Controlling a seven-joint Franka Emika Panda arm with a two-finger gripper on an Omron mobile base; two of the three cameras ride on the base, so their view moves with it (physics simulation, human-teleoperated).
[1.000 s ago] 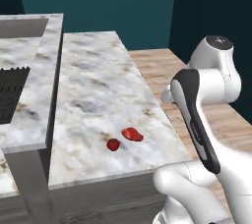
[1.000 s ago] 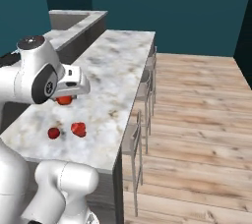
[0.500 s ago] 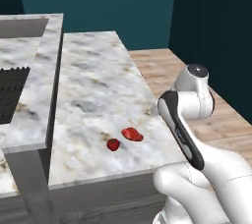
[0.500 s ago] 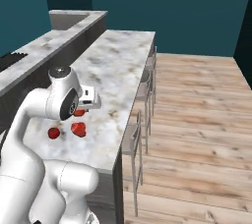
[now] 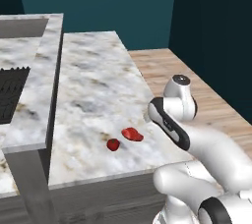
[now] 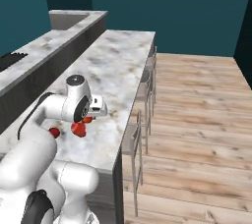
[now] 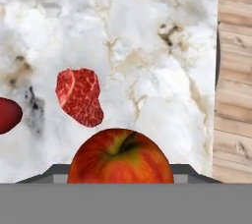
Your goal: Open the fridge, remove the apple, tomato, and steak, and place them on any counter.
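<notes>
My gripper (image 6: pixel 91 116) hangs low over the near end of the marbled counter (image 5: pixel 93 85), shut on the apple (image 7: pixel 120 158), a red-and-yellow fruit that covers the finger tips in the hand view. Just beyond the apple the flat red steak (image 7: pixel 78 96) lies on the stone, also seen from the left base view as a low red lump (image 5: pixel 132 134). The small round tomato (image 5: pixel 113 144) rests beside the steak, at the left edge of the hand view (image 7: pixel 9 115). The fridge is out of view.
A raised marbled ledge (image 5: pixel 34 115) with a dark stovetop (image 5: pixel 11 95) runs along the counter's left. Bar stools (image 6: pixel 142 90) line its right side above the wooden floor (image 6: pixel 197 120). The counter's edge (image 7: pixel 216 70) is close to the apple.
The arm has folded down and brought the hand with the apple lower, close over the counter by the steak. Steak and tomato have stayed put.
</notes>
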